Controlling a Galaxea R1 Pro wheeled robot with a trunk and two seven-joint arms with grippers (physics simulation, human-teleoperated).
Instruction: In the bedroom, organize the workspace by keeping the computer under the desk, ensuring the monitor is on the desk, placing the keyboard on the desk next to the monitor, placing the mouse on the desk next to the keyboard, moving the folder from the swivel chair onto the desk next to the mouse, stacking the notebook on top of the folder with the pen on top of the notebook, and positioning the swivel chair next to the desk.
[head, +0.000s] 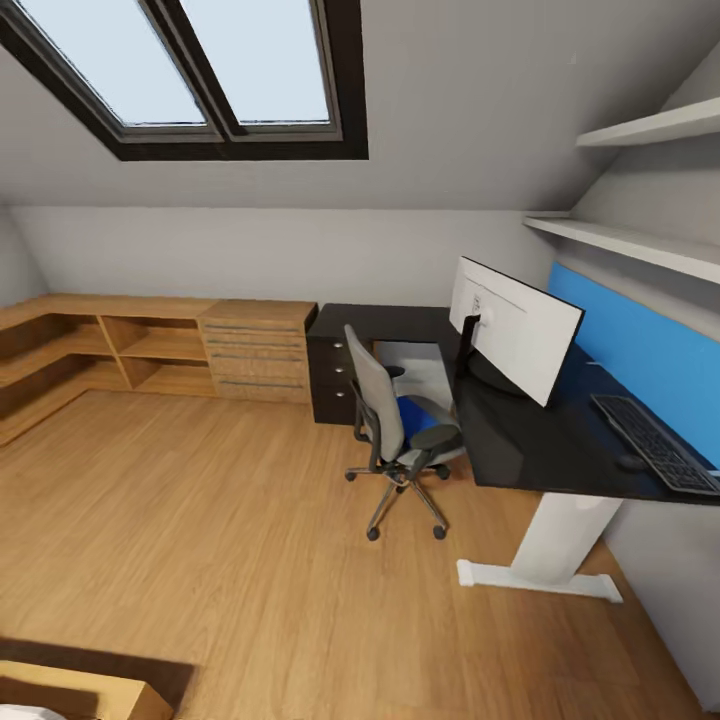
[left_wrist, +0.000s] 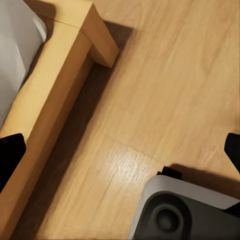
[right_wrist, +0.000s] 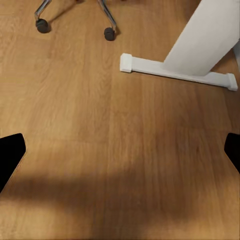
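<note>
Sloped-ceilinged bedroom: with both pincers' jaws spread wide over bare floor, the step is probably to roll up to the swivel chair (head: 395, 430) at the desk's (head: 520, 440) front edge, squarely enough to reach the folder (head: 415, 415) on its seat.

left fingers (left_wrist: 11, 155) spread wide, right fingers (right_wrist: 10, 152) spread wide

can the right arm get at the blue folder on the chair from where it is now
Probably not yet. The folder lies on the swivel chair seat across open floor; the right gripper hangs over bare floor short of the chair's casters. Nothing blocks the approach.
</note>
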